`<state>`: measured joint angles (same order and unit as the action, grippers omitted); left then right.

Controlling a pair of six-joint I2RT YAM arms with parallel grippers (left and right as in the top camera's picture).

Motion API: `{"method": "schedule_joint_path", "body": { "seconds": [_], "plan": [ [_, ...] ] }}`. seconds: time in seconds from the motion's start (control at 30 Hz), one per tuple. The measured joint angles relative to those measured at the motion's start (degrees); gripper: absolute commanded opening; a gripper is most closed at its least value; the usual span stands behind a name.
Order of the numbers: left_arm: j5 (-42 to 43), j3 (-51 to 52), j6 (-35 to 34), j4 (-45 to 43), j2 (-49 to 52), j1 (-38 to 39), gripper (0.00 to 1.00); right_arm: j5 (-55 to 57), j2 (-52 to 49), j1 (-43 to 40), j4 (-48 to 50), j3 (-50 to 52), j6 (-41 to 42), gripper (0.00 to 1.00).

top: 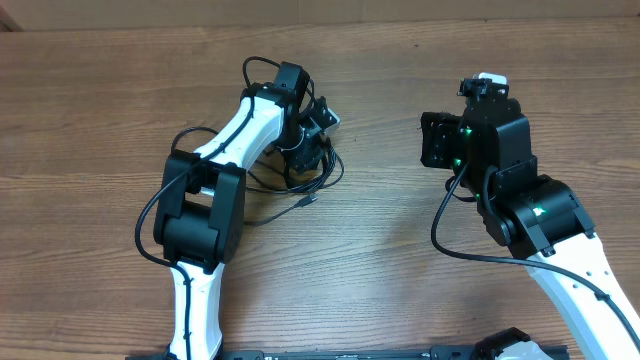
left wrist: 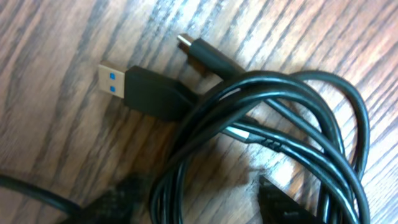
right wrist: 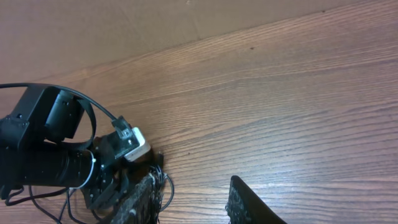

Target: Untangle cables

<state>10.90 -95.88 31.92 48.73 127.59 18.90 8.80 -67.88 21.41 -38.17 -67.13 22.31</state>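
The black cables (top: 322, 180) lie in a tangled heap on the wooden table, left of centre. My left gripper (top: 306, 150) is down over the heap. In the left wrist view the looped strands (left wrist: 261, 93) cross the frame, with a USB plug with a blue insert (left wrist: 113, 81) and a second, smaller plug (left wrist: 186, 42) lying beside them. The left gripper (left wrist: 199, 205) is open, with a few strands passing between its fingertips (left wrist: 115, 202) close to the left one. My right gripper (top: 437, 140) hovers over bare wood to the right, open (right wrist: 196, 205) and holding nothing.
A loose plug end (top: 306, 201) sticks out of the heap toward the table's front. The right wrist view shows the left arm's black wrist (right wrist: 50, 155) and thin cable loops (right wrist: 165, 183) near my right gripper's left finger. Bare wood separates the arms.
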Motion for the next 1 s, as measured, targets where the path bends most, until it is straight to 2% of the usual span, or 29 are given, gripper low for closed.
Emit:
{"method": "schedule_joint_path", "body": {
  "seconds": [0.07,0.1,0.17,0.37,0.5,0.6,0.77,0.87,1.0],
  "plan": [
    [0.2,0.0,0.5,-0.2,0.2,0.0,0.09,0.0,0.0,0.0,-0.1,0.0,0.0,0.32],
    [0.3,0.0,0.7,-0.2,0.2,0.0,0.04,0.0,0.0,0.0,0.0,0.0,0.0,0.32],
    [0.5,0.0,1.0,-0.2,0.3,0.0,0.04,0.0,0.0,0.0,-0.1,0.0,-0.1,0.29],
    [0.9,-0.3,0.8,1.6,0.3,0.0,0.04,0.0,0.0,0.0,-2.0,0.0,0.0,0.29],
    [0.9,-2.1,-2.7,4.7,0.4,0.0,0.04,-1.5,0.0,0.0,-3.4,0.0,0.0,0.29],
    [0.9,-6.3,-8.2,6.2,0.3,0.0,0.04,-4.8,0.0,0.0,-3.6,0.0,0.0,0.31],
    [2.0,-13.0,-15.8,8.3,-0.9,0.0,0.04,-10.5,-0.2,0.0,-4.4,0.0,-1.8,0.53],
    [4.0,-15.8,-18.6,10.1,-3.3,0.0,0.04,-12.5,-1.1,0.0,-4.8,0.0,-2.8,0.70],
    [6.3,-19.0,-21.9,11.9,-6.7,0.0,0.04,-14.8,-3.1,0.0,-4.8,0.0,-4.1,0.76]
  ]
}}
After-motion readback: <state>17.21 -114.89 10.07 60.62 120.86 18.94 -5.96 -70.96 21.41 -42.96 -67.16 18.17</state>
